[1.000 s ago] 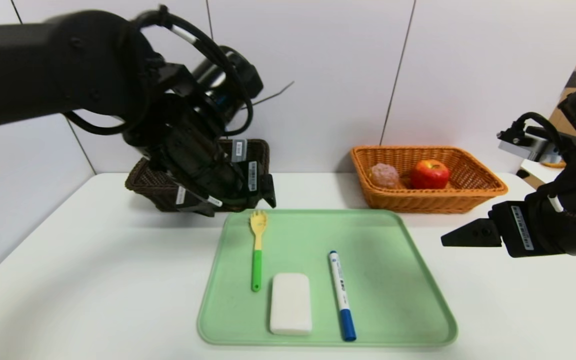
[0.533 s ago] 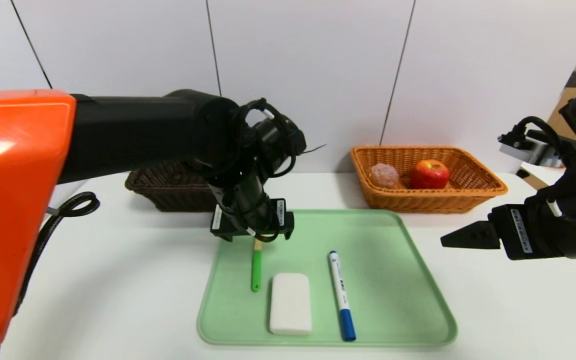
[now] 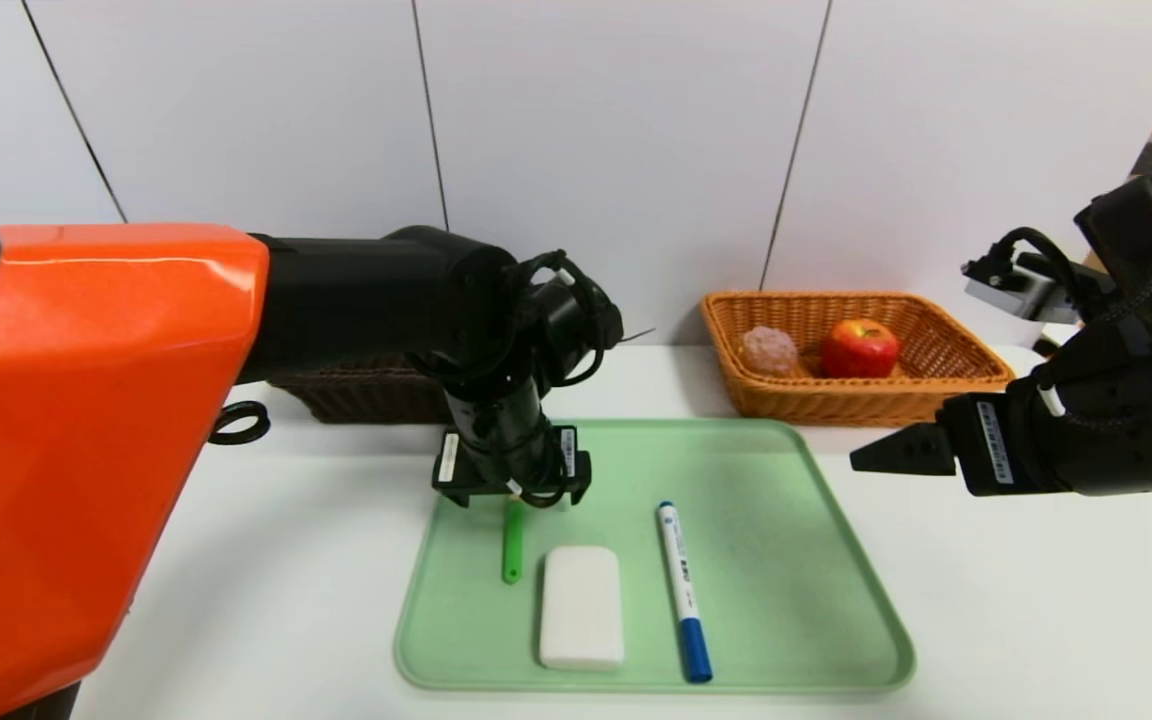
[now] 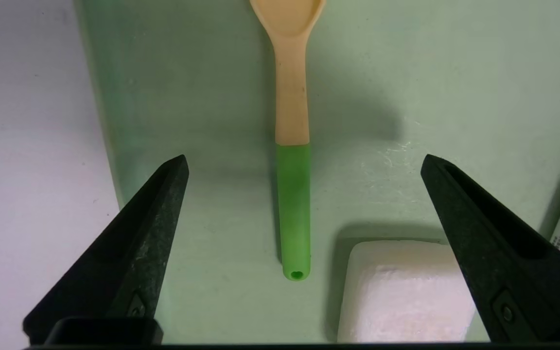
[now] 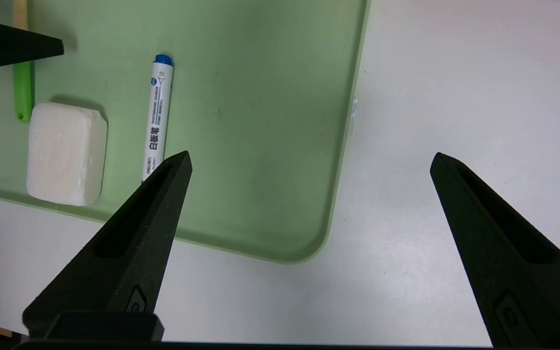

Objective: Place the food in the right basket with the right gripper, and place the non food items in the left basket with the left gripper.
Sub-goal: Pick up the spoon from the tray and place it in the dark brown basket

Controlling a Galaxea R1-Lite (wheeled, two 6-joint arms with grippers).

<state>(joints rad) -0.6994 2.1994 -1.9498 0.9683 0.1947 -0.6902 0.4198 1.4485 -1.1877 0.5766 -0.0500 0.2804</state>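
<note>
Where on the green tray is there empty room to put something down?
The tray is bare between the marker and its right rim. Its left half is crowded: fork, white block and the open left gripper over the fork.

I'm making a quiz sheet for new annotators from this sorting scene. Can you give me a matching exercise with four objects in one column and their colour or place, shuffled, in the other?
Things:
1. fork
2. marker
3. apple
4. soap bar

Descriptions:
A. red, inside the orange basket
B. white block on the green tray, between two long items
C. tan head and green handle, lying between the open fingers of the left gripper
D. white barrel with blue ends, on the tray nearest the right gripper

Pairs: 1-C, 2-D, 3-A, 4-B
</note>
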